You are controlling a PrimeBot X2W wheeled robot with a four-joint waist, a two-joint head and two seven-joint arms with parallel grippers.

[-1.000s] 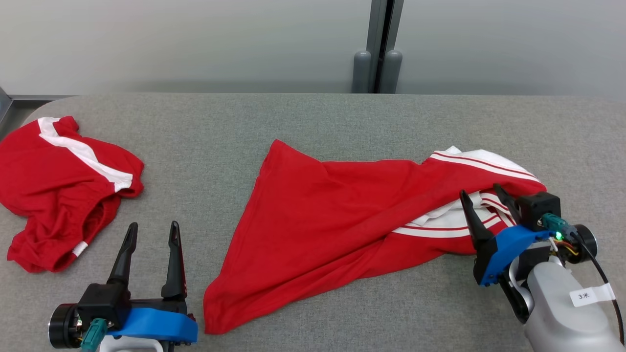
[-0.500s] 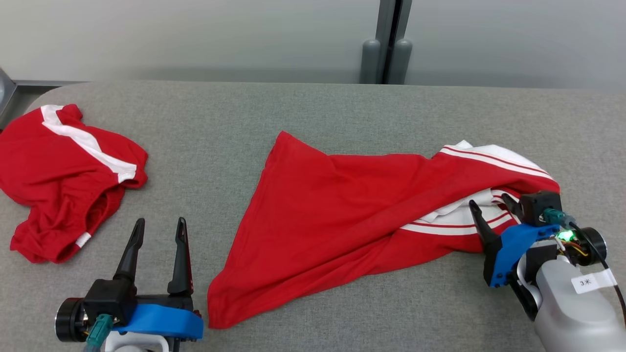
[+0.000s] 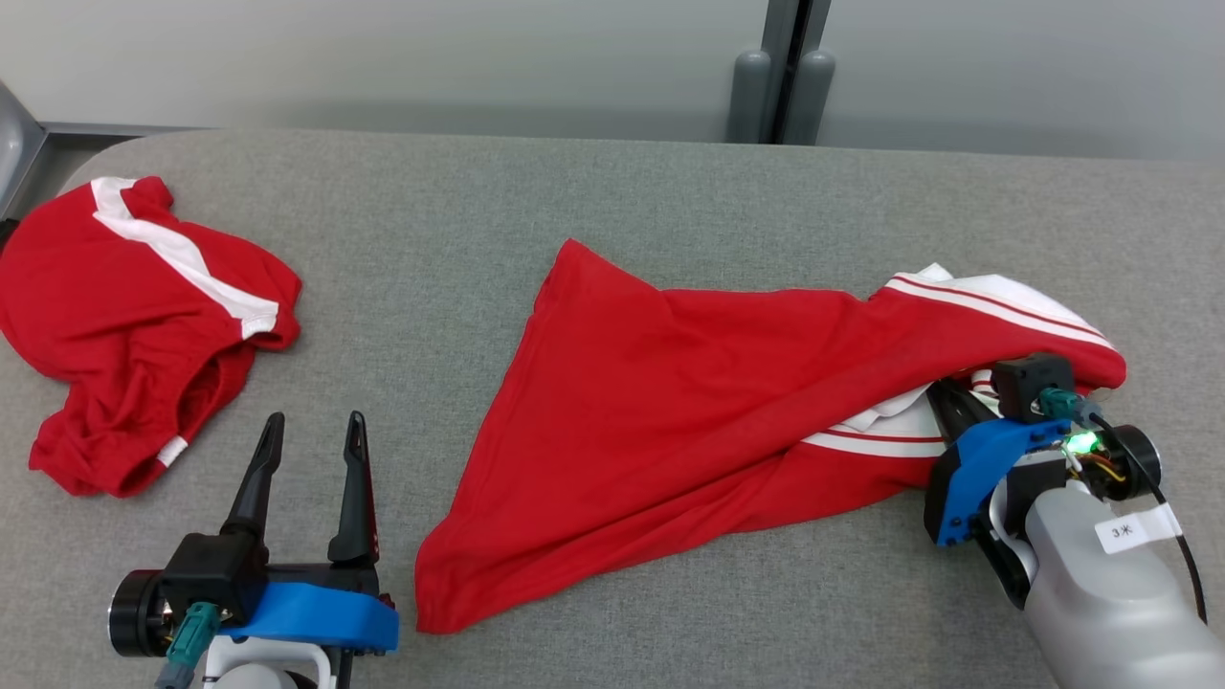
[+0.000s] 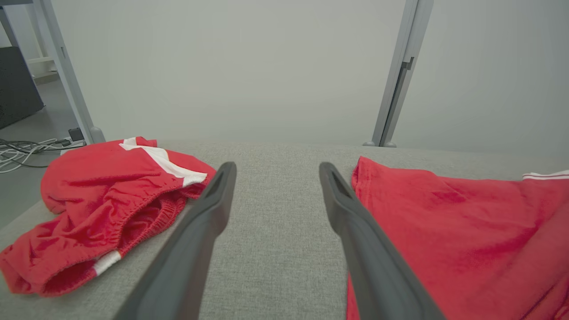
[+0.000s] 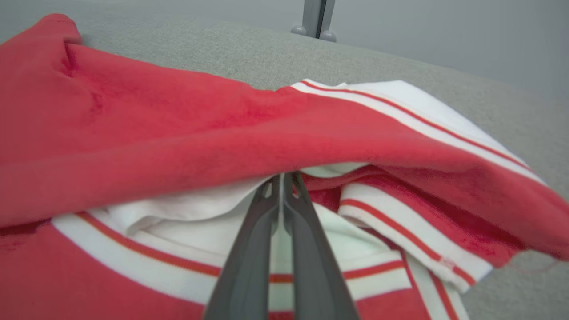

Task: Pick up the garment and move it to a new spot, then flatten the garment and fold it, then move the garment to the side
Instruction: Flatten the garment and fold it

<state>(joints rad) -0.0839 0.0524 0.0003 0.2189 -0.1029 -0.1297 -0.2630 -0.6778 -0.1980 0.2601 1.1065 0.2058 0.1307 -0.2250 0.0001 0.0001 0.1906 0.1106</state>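
The garment, a red shirt with white red-striped trim, lies spread in a rough triangle on the grey table. My right gripper is at its right end, fingers pushed in under a red fold. In the right wrist view the two fingers stand pressed together, and the right gripper pinches the white collar cloth of the garment where it meets that fold. My left gripper rests open near the table's front left, with bare table between its fingers. The left gripper lies just left of the garment's edge.
A second red piece with a white band and elastic waist lies crumpled at the table's far left, also in the left wrist view. Two grey posts stand behind the table's back edge. Bare grey table lies between the two red pieces.
My right gripper has pushed forward under the garment's fold and shut on the cloth. The head camera has shifted, moving the whole picture. The left gripper has stayed open in place.
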